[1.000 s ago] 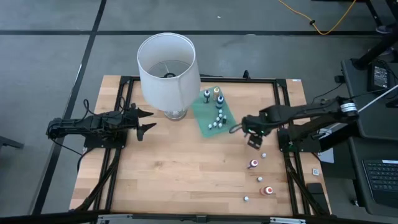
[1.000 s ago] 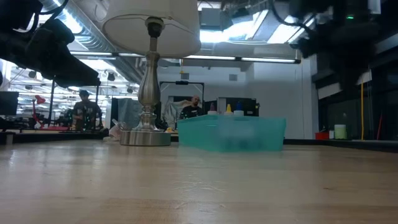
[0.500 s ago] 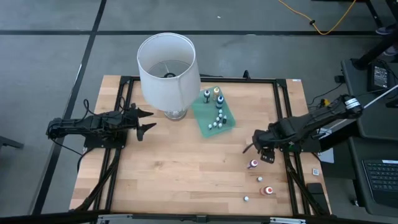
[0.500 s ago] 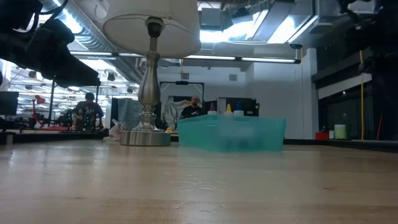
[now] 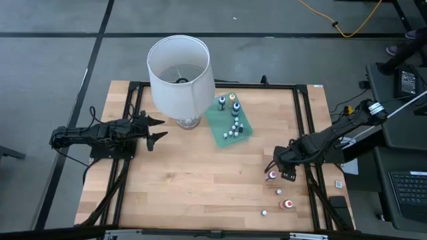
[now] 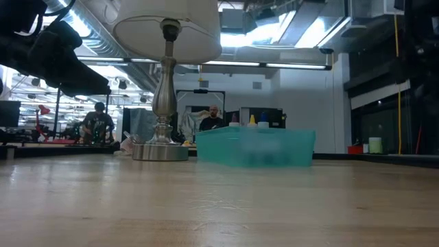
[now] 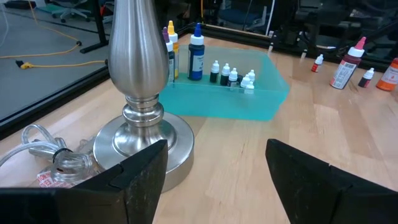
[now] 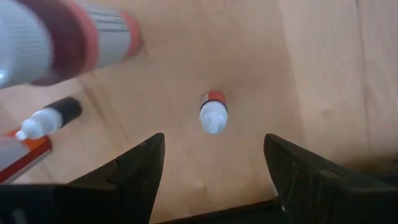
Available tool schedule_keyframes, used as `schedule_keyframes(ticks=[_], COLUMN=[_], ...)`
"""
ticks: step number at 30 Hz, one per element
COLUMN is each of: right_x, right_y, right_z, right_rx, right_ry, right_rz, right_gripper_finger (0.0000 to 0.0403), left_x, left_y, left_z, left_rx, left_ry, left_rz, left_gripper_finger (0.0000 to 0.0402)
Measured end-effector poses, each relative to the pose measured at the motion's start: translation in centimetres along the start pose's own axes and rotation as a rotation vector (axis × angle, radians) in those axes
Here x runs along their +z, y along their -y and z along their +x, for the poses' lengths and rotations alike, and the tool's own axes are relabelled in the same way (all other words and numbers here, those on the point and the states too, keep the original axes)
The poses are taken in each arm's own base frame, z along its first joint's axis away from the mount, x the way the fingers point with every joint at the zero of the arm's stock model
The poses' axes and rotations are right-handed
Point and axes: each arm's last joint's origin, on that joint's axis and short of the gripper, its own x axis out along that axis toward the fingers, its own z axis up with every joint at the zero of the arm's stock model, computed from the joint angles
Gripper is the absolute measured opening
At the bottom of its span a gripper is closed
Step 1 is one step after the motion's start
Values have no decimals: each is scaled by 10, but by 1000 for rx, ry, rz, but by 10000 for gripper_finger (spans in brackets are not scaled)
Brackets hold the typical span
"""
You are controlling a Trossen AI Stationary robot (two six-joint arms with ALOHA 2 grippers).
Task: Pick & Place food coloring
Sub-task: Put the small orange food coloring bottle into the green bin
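Note:
Several tiny white-capped food coloring bottles (image 5: 232, 130) stand in the green tray (image 5: 218, 123), with taller ones (image 5: 233, 100) at its far end. Other bottles stand loose near the right near corner: a bigger red one (image 5: 271, 176), a red one (image 5: 288, 204) and small ones (image 5: 279, 192). My right gripper (image 5: 283, 175) points down, open, over a small red bottle (image 8: 212, 113) that stands on the table below and between its fingers, untouched. My left gripper (image 5: 157, 130) waits open at the table's left, beside the lamp.
A white-shaded lamp (image 5: 179, 73) stands on its metal base (image 7: 140, 134) left of the tray, its cord (image 7: 43, 149) coiled beside it. A small dark bottle (image 8: 46, 121) and the big red bottle (image 8: 62, 43) stand close to my right gripper. Bare wood (image 5: 200, 180) lies mid-table.
My right gripper has swung from beside the tray toward the table's near edge and slightly right, sinking lower and rolling a little, and now hangs over the loose bottles. Its fingers have stayed open. No bottle has moved.

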Motion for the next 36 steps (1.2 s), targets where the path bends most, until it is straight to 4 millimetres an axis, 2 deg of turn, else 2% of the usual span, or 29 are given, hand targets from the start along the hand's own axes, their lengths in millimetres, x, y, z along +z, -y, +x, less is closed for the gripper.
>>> schedule_keyframes(ticks=[9,21,25,32,36], right_x=[0,-1,-1,-2,-2], right_y=[5,9,9,8,8], right_z=[23,30,30,30,30], right_rx=[0,-10,-8,11,27], right_ry=[48,53,54,31,15], right_rz=[38,67,68,68,68], right_gripper_finger=[274,264,225,124,80], left_x=[0,0,0,0,0], left_y=[0,0,0,0,0], left_z=[0,0,0,0,0], left_rx=[0,0,0,0,0], left_ry=[0,1,0,0,1], left_rz=[0,0,0,0,0], left_gripper_finger=[265,267,265,265,266])
